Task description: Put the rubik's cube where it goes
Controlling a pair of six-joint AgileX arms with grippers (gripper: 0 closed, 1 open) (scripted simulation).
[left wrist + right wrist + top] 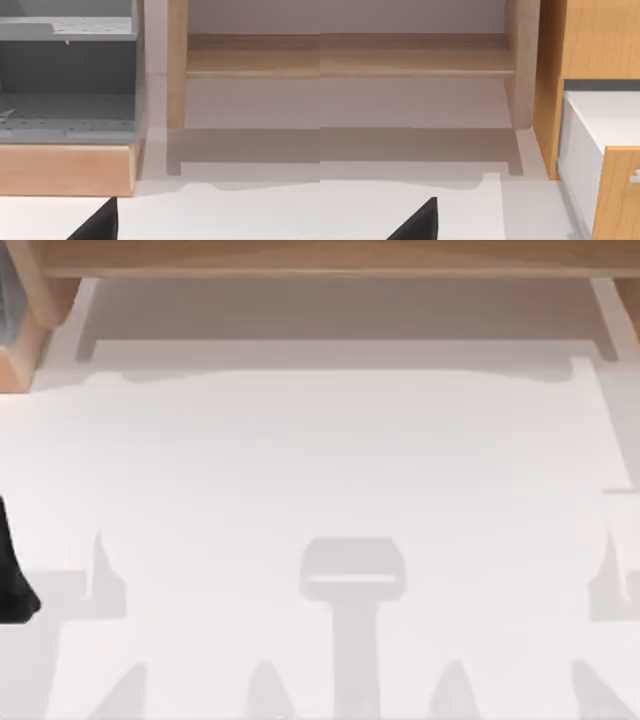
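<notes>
Left and right claws at the table edge, state undetermined.
A dark wedge of the left gripper (100, 222) is seen at the lower edge of the left wrist view, and a like wedge of the right gripper (420, 222) at the lower edge of the right wrist view; whether either is open or closed cannot be told. The position of the rubik's cube cannot be told. In the top view, the left arm (12, 575) is cut by the left edge, over the white table (320, 470). A wooden shelf (320, 258) is laid along the upper edge. A grey rack (67, 80) on a wooden base is placed at the upper left of the left wrist view. A wooden cabinet (585, 45) with a white-sided drawer (590, 125) is placed at the right of the right wrist view.
</notes>
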